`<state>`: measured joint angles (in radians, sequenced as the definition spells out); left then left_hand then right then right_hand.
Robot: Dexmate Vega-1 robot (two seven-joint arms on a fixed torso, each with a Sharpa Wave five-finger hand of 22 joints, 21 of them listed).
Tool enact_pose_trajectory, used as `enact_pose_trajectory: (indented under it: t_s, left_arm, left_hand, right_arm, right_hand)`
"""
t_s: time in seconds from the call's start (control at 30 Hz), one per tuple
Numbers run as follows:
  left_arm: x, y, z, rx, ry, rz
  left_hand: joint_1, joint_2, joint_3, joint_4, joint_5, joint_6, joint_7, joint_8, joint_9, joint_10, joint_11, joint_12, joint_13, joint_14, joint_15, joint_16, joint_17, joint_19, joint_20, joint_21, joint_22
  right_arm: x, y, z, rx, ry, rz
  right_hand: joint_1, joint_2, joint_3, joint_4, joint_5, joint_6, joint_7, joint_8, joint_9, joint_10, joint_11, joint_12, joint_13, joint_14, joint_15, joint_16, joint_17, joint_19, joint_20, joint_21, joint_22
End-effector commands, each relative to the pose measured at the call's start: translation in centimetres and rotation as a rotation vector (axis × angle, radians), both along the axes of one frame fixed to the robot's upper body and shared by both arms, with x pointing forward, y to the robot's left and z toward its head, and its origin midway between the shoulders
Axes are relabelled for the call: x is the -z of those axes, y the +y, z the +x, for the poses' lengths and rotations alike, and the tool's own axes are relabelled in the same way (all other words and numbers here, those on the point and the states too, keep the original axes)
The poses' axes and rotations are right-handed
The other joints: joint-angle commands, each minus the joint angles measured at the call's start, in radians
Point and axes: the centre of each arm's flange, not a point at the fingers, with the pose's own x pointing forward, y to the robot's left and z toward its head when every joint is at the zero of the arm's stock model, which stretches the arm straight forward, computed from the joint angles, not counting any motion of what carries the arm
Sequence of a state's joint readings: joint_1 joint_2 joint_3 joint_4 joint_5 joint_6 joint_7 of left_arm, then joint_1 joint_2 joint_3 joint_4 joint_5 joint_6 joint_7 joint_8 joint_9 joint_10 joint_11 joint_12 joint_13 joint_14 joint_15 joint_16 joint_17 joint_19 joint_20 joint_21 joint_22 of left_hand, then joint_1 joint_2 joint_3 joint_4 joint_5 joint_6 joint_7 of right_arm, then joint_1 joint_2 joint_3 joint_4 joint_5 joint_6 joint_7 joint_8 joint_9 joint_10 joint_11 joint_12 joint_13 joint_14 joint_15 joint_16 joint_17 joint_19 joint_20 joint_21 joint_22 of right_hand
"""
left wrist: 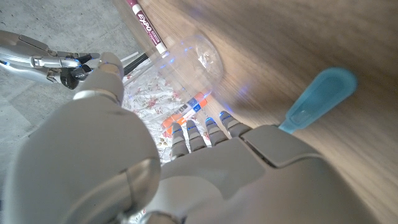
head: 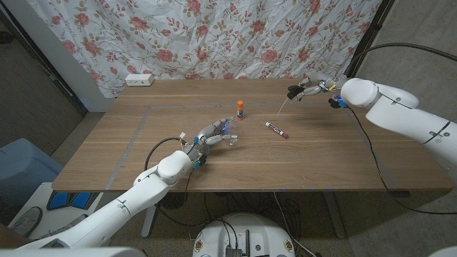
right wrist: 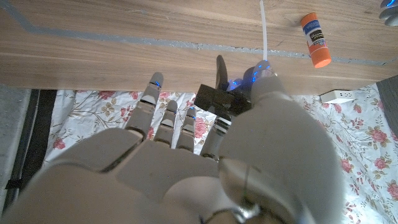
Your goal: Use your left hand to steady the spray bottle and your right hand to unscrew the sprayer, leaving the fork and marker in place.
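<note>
From the head view I see my left hand (head: 209, 137) near the middle of the surface (head: 128, 135), fingers open beside the clear spray bottle (head: 230, 140), which lies on its side against the wood. My right hand (head: 308, 91) is raised over the far right part of the surface, well apart from the bottle, and pinches the black sprayer (head: 294, 92), whose thin white dip tube (head: 284, 107) hangs down at a slant toward the marker (head: 276, 130). The marker lies between the two hands, just right of an upright glue stick (head: 241, 108) with an orange cap. The left wrist view gives me what the head view cannot: the bottle's open transparent mouth (left wrist: 202, 53) just past my fingertips (left wrist: 206, 122), and a pale blue fork handle (left wrist: 314, 96) lying on the wood beside the hand. The right wrist view shows the sprayer's black body (right wrist: 219, 99) gripped between thumb and fingers (right wrist: 163, 122), with the tube (right wrist: 263, 28) reaching toward the surface and the glue stick (right wrist: 314, 31) beyond. A floral cloth (head: 214, 36) hangs behind the surface, and a white power strip (head: 138, 80) sits at its far edge.
</note>
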<state>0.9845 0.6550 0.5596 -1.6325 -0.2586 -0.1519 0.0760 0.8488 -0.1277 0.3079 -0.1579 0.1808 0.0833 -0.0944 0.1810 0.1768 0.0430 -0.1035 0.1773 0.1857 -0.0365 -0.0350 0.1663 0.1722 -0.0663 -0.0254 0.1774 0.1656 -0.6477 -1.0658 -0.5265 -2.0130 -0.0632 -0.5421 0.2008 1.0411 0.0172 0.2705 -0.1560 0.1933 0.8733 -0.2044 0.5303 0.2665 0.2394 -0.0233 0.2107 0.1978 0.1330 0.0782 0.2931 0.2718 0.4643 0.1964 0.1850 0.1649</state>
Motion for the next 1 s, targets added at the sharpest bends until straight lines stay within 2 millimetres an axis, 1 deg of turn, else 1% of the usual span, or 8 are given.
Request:
enact_pose_trajectory:
  t_s: [0.03,0.07,0.17,0.3,0.47,0.77,0.83,1.0]
  left_arm:
    - [-1.2,0.6,-0.7,0.069,0.013,0.004]
    - [-1.2,0.6,-0.7,0.069,0.013,0.004]
    - [-1.3,0.8,-0.9,0.076,0.012,-0.005]
    - [-1.6,1.4,-1.3,0.076,0.001,-0.030]
    - [-1.9,2.0,-1.6,0.070,-0.010,-0.044]
    - [-2.2,3.4,-2.0,0.064,-0.022,-0.121]
    - [-2.2,3.7,-2.1,0.058,-0.017,-0.116]
    - [-2.1,4.1,-2.0,0.075,-0.016,-0.172]
  left_hand:
    - [-0.023,-0.001,-0.010,0.006,-0.001,-0.051,0.001,-0.005,-0.001,-0.052,0.002,-0.003,-0.003,-0.060,-0.033,-0.002,-0.001,-0.055,-0.006,-0.007,0.005]
    - [-0.027,-0.001,-0.012,0.006,-0.001,-0.063,0.004,-0.004,-0.001,-0.076,0.008,-0.006,-0.004,-0.075,-0.028,0.000,-0.001,-0.074,-0.011,-0.007,0.005]
    - [-0.043,-0.001,-0.015,0.009,0.000,-0.086,0.012,-0.004,-0.001,-0.102,0.014,-0.003,-0.005,-0.109,-0.019,0.001,-0.001,-0.111,-0.015,-0.008,0.005]
    - [-0.057,0.004,-0.017,0.013,0.001,-0.101,0.018,-0.005,-0.001,-0.121,0.017,-0.002,-0.006,-0.128,-0.017,0.001,-0.001,-0.130,-0.020,-0.007,0.005]
    - [-0.064,0.005,-0.018,0.014,0.001,-0.107,0.020,-0.004,-0.001,-0.133,0.019,-0.002,-0.007,-0.141,-0.017,0.001,-0.001,-0.142,-0.022,-0.006,0.005]
    - [-0.075,0.009,-0.020,0.019,0.000,-0.108,0.023,-0.002,-0.002,-0.134,0.021,0.001,-0.007,-0.143,-0.013,0.004,-0.001,-0.143,-0.015,-0.003,0.005]
    - [-0.080,0.012,-0.020,0.021,0.000,-0.105,0.023,-0.001,-0.002,-0.133,0.023,0.002,-0.007,-0.143,-0.012,0.005,-0.001,-0.145,-0.014,-0.003,0.005]
    - [-0.095,0.022,-0.021,0.028,-0.001,-0.100,0.023,0.002,-0.002,-0.135,0.025,0.004,-0.008,-0.146,-0.005,0.006,-0.001,-0.153,-0.011,-0.002,0.005]
  right_arm:
    - [0.7,-0.3,0.2,0.023,-0.009,0.008]
    - [0.7,-0.3,0.2,0.023,-0.009,0.008]
    - [1.1,-0.3,0.2,0.025,-0.009,0.015]
    - [1.5,-0.3,0.2,0.033,-0.019,0.022]
    - [1.8,-0.3,0.2,0.040,-0.044,0.016]
    - [2.8,0.0,0.4,0.079,-0.101,-0.004]
    - [3.1,0.0,0.6,0.084,-0.110,-0.004]
    - [3.6,0.4,0.9,0.104,-0.130,-0.007]
  right_hand:
    - [0.000,0.007,0.000,-0.002,0.007,0.010,-0.014,0.005,0.006,0.008,-0.002,-0.001,0.004,0.007,-0.001,0.009,0.003,0.003,-0.003,0.002,0.002]
    - [0.000,0.007,-0.001,-0.002,0.007,0.011,-0.014,0.005,0.006,0.008,-0.002,-0.001,0.004,0.007,-0.001,0.009,0.003,0.003,-0.003,0.002,0.002]
    - [0.000,0.007,-0.001,-0.002,0.007,0.010,-0.014,0.006,0.006,0.009,-0.002,-0.001,0.004,0.007,-0.001,0.009,0.003,0.003,-0.003,0.002,0.002]
    - [0.001,0.007,-0.001,-0.002,0.007,0.010,-0.014,0.007,0.007,0.009,-0.002,-0.001,0.004,0.009,0.000,0.010,0.003,0.003,-0.004,0.002,0.002]
    - [0.001,0.007,-0.001,-0.002,0.007,0.011,-0.014,0.008,0.008,0.011,-0.003,-0.001,0.004,0.010,-0.002,0.010,0.003,0.004,-0.005,0.002,0.002]
    - [0.004,0.006,-0.001,-0.004,0.007,0.016,-0.015,0.014,0.012,0.023,-0.006,0.003,0.004,0.018,-0.010,0.013,0.003,0.008,-0.006,0.003,0.002]
    - [0.004,0.005,-0.001,-0.004,0.007,0.016,-0.015,0.016,0.014,0.025,-0.007,0.004,0.004,0.020,-0.013,0.014,0.003,0.012,-0.009,0.005,0.002]
    - [0.005,0.005,-0.002,-0.004,0.007,0.015,-0.015,0.018,0.016,0.027,-0.008,0.004,0.004,0.027,-0.019,0.017,0.003,0.014,-0.012,0.005,0.002]
